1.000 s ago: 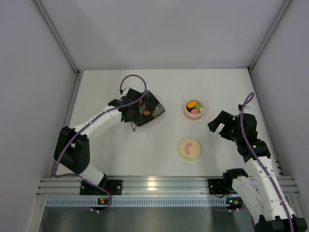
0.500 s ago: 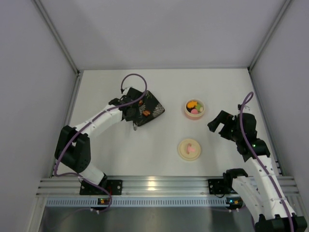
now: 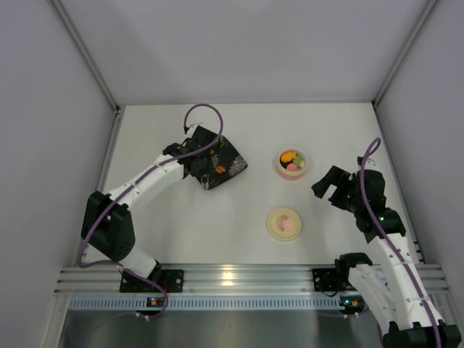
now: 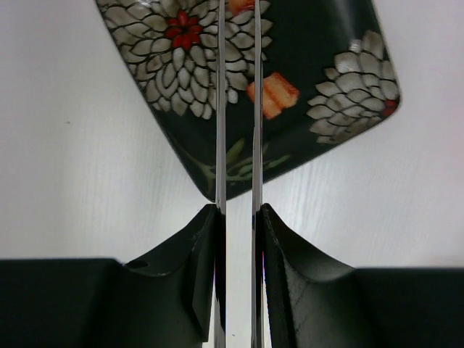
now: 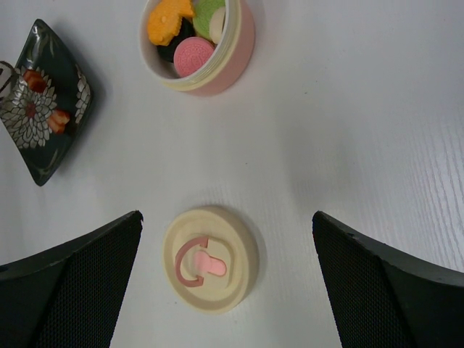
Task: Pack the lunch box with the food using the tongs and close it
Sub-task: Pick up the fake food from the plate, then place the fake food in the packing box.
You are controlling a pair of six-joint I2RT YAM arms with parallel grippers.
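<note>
My left gripper (image 4: 238,210) is shut on the tongs (image 4: 220,109). Their two thin silvery blades run close together out over the dark floral plate (image 4: 326,43), and their tips pass out of the left wrist view. An orange piece of food (image 4: 273,96) lies on the plate just right of the blades. Another orange piece (image 4: 241,6) shows at the top edge by the blades; whether it is pinched I cannot tell. The pink lunch box (image 3: 293,163) holds several pieces of food (image 5: 170,20). Its cream lid (image 3: 285,224) lies apart on the table. My right gripper (image 3: 328,190) hangs open to the right of the lid (image 5: 210,259).
The plate (image 3: 217,163) sits at the table's middle left, under my left wrist (image 3: 190,161). White walls with metal posts close in the left, far and right sides. An aluminium rail (image 3: 239,279) runs along the near edge.
My left gripper has pressed the tongs' blades closer together and moved a little farther over the plate; the tongs' tail no longer sticks out past the plate's near corner. The right arm has not moved.
</note>
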